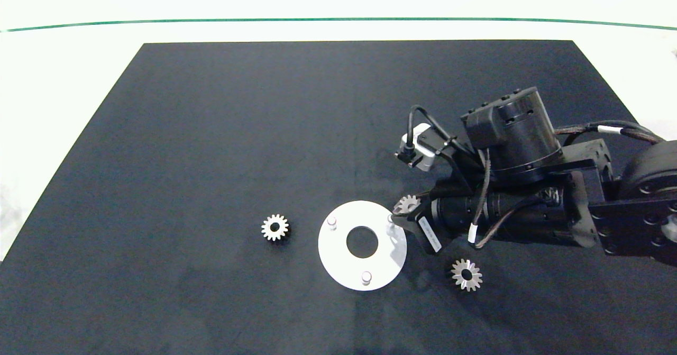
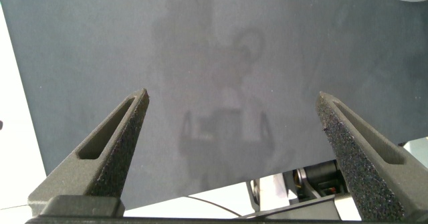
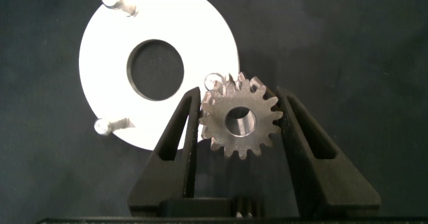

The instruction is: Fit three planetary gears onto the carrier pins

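Gripping one planetary gear [image 3: 239, 123] between its fingers, the right pincer [image 3: 239, 127] hangs beside a carrier pin [image 3: 214, 80].

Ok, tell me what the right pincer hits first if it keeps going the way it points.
The right pincer, shut on a planetary gear, points at the white disc. The nearest carrier pin likely comes first; depth is unclear.

You have the disc [image 1: 338, 262] near the middle of the mat [image 1: 211, 133], its three carrier pins [image 1: 331, 222] standing in a triangle around its centre hole. One gear [image 1: 275, 227] lies to its left and another [image 1: 466, 274] to its lower right, both apart from it. The right gripper [image 1: 403, 210] grips the third gear [image 1: 407, 204] just beside the disc's right-hand pin [image 1: 391, 218].
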Robot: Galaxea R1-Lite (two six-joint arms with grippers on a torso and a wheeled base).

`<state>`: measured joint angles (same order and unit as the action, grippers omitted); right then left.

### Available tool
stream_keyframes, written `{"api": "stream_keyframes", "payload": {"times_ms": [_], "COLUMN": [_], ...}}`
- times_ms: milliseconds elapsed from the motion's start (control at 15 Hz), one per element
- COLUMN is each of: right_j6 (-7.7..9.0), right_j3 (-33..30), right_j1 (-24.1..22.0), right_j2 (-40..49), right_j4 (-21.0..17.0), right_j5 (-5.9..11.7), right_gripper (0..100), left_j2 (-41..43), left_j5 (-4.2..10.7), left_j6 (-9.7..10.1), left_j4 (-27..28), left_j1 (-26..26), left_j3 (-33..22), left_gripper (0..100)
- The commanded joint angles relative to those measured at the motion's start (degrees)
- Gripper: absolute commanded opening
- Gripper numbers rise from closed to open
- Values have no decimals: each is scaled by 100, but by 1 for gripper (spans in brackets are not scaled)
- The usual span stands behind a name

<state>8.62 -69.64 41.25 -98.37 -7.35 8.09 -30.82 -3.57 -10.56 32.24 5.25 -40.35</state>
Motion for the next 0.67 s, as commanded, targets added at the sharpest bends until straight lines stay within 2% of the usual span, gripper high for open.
{"api": "stream_keyframes", "payload": {"times_ms": [67,667], "right_j6": [17,26], "right_j3": [-93,-234], "right_j1": [76,234], "right_j2": [-209,-411], "right_j4": [-3,-12], "right_j5": [96,289], "right_gripper": [25,25], "left_j2": [-12,14], "left_j5": [-3,-3], "left_j6": [-8,-17], "left_j4": [19,19], "left_j1": [2,20], "left_j3": [-8,10], "left_gripper": [100,100]}}
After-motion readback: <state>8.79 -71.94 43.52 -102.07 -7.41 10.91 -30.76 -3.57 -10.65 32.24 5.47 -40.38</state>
